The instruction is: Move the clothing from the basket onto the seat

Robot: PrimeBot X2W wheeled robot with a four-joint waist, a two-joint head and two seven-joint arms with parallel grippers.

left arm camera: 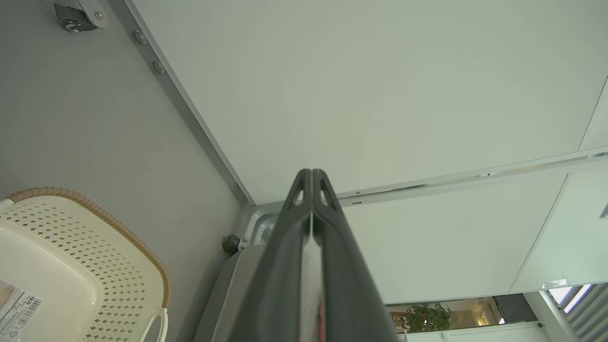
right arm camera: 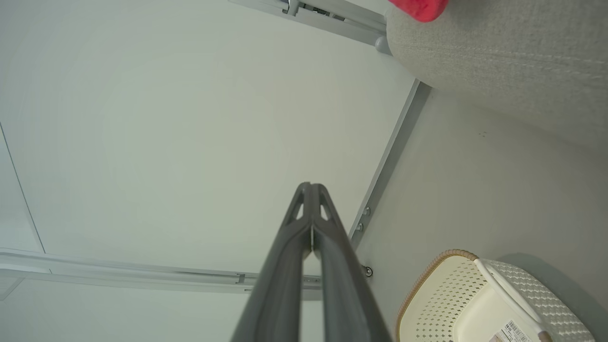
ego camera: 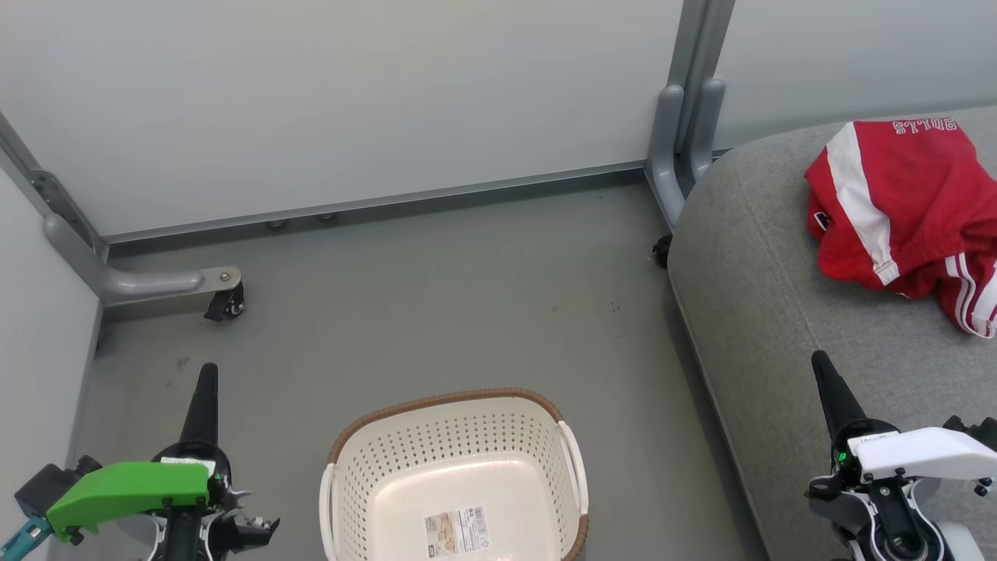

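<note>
From the head view, the clothing (ego camera: 911, 210) lies in a crumpled red heap on the seat (ego camera: 779, 296), toward its far right part, with white bands and stripes and white lettering along its far edge (the letters read upside down from here). The basket (ego camera: 436, 399) stands on the grey floor (ego camera: 436, 296) at the bottom centre, just left of the seat's edge and apart from it. Its pale bottom is in plain sight with a paper label (ego camera: 456, 531) on it. The left gripper (ego camera: 207, 372) is at the lower left under a green cover (ego camera: 128, 487). Its two dark fingers are pressed together into one point and hold nothing. The right gripper (ego camera: 819, 362) is at the lower right over the seat's near part, under a white cover (ego camera: 923, 452). Its fingers are likewise closed and empty, well short of the clothing.

In the left wrist view, the left gripper (left arm camera: 312, 173) has its fingers meeting at the tips with nothing between them, pointing at a pale wall panel. The basket (left arm camera: 118, 228) sits at the lower left, and the seat's rounded edge (left arm camera: 228, 285) shows beside the fingers.

In the right wrist view, the right gripper (right arm camera: 311, 187) is closed tip to tip and bare. The basket (right arm camera: 427, 304) is at the lower right. The seat (right arm camera: 498, 57) crosses the upper right corner, with a bit of the clothing (right arm camera: 420, 7) resting on it at the top edge.
</note>
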